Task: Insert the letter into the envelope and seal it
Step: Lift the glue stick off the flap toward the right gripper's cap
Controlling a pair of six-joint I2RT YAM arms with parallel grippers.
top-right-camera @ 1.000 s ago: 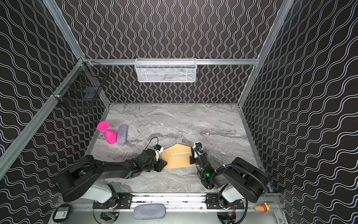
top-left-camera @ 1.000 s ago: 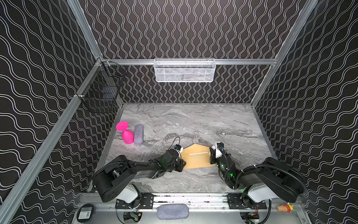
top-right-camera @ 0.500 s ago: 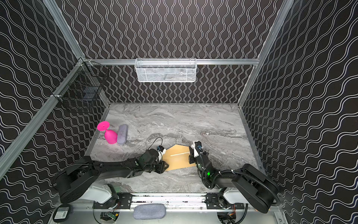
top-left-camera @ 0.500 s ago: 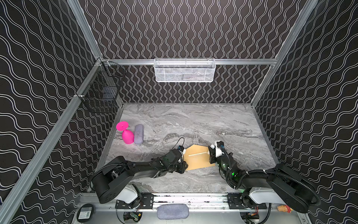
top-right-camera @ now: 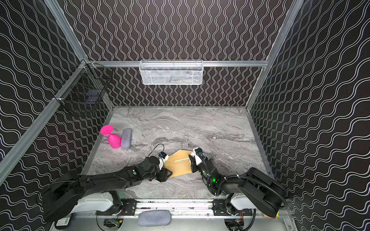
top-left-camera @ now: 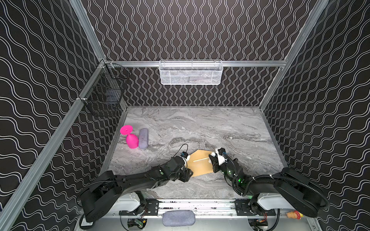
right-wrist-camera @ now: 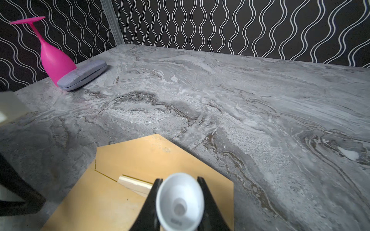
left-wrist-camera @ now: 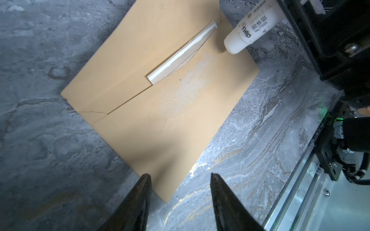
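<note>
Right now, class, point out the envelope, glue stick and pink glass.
envelope (left-wrist-camera: 170,124): left wrist view, middle of its body.
glue stick (left-wrist-camera: 243,36): left wrist view, white barrel.
pink glass (right-wrist-camera: 55,64): right wrist view, its bowl.

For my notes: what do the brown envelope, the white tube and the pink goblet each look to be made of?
The envelope looks like matte kraft paper: it lies flat, with sharp fold lines and a small tear at one edge. The white tube seems to be smooth plastic, with a slight sheen and a printed label. The pink goblet is likely moulded plastic: opaque, uniform colour, with a soft sheen rather than the clarity of glass.

Robot lab cell, wave-patterned walls
</note>
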